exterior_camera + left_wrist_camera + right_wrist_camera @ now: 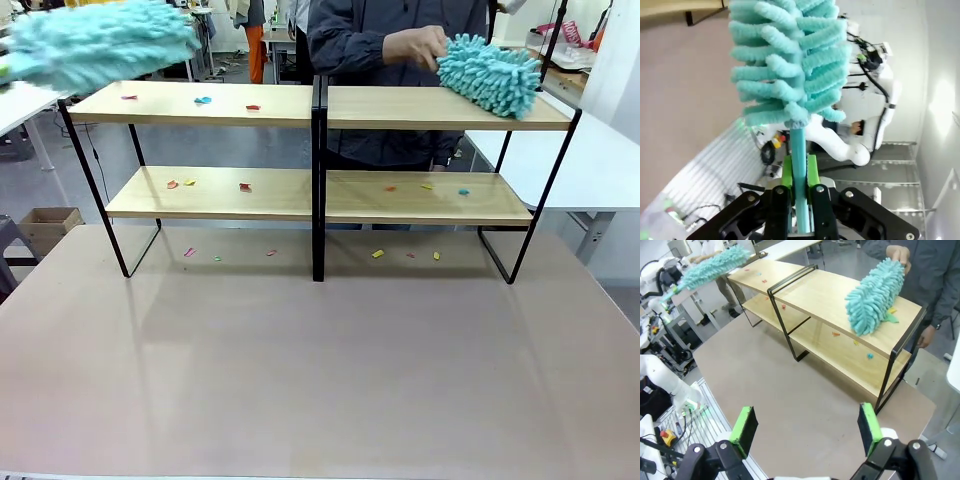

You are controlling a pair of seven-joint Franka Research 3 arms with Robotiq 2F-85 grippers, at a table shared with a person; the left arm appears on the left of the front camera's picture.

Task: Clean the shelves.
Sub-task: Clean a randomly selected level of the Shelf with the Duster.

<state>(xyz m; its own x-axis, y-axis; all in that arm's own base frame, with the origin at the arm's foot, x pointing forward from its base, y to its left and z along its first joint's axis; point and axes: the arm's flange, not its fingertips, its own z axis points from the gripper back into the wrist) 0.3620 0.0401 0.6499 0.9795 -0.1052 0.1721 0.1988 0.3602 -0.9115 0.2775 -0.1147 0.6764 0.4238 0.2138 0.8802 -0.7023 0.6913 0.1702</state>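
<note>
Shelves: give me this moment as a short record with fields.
shelves: two tiers, coloured scraps on both tiers and on the table beneath
left gripper: shut on teal duster handle, head raised near top tier's left end
right gripper: open, empty, back from the shelves
person's hand: holds second duster on top tier's right end

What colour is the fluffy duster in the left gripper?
Turquoise, handle included; the fluffy duster in the left gripper shows best in the left wrist view.
</note>
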